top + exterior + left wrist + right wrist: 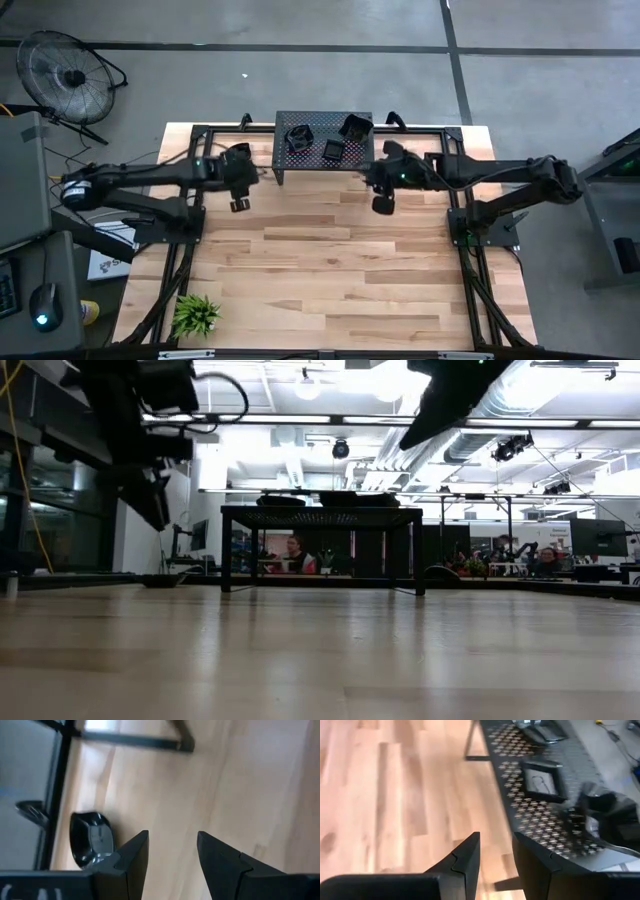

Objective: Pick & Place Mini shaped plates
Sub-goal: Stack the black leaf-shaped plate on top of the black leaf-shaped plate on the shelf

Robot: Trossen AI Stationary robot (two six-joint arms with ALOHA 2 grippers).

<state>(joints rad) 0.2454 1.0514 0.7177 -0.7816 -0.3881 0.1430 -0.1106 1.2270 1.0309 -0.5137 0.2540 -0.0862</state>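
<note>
Several glossy black mini plates sit on top of the black perforated stand at the table's far edge: one pile at its left, a square plate in the middle, and a pile at its right. One more black dish rests on the tabletop left of the stand, beside the arm frame. My left gripper hovers open near the stand's left front corner. My right gripper hovers open by its right front corner. Neither holds anything.
The stand stands on thin legs with open space beneath. Black arm frames flank the table's left and right sides. A small green plant sits at the near left corner. Bare wood fills the middle and near part. People sit far behind.
</note>
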